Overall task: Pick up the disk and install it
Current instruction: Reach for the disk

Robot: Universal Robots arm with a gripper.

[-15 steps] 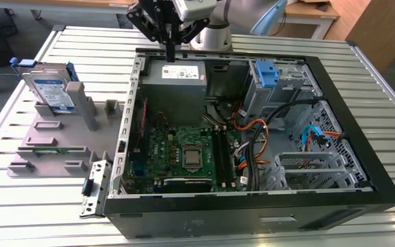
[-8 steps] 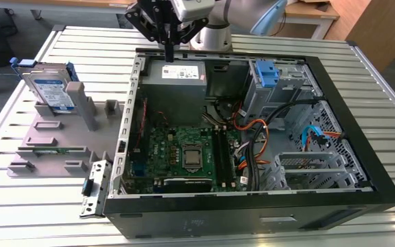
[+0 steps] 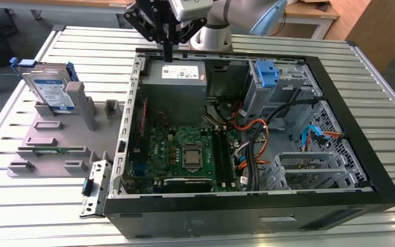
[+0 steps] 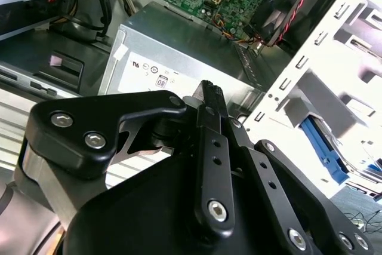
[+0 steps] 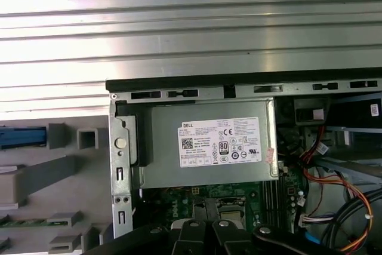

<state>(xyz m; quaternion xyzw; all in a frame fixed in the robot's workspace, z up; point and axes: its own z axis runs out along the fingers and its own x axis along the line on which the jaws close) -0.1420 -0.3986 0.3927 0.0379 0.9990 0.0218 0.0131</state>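
Observation:
The disk (image 3: 49, 88), silver with a blue-and-white label and blue rails, stands on edge in the grey fixture (image 3: 60, 139) at the exterior view's left, outside the computer case. One blue rail of it (image 5: 21, 137) shows in the first wrist view. My gripper (image 3: 168, 53) hangs over the back edge of the open case, just above the grey power-supply box (image 3: 177, 77). Its fingers (image 4: 212, 103) are pressed together, shut, with nothing between them. It is well apart from the disk, toward the exterior view's right of it.
The open black case (image 3: 362, 154) holds a green motherboard (image 3: 183, 152), cable bundles (image 3: 256, 139) and a blue plastic bracket (image 3: 267, 74) on the drive cage. A hinged metal strip (image 3: 94, 188) lies by the case's front left corner. A slatted metal table (image 3: 47, 216) carries everything.

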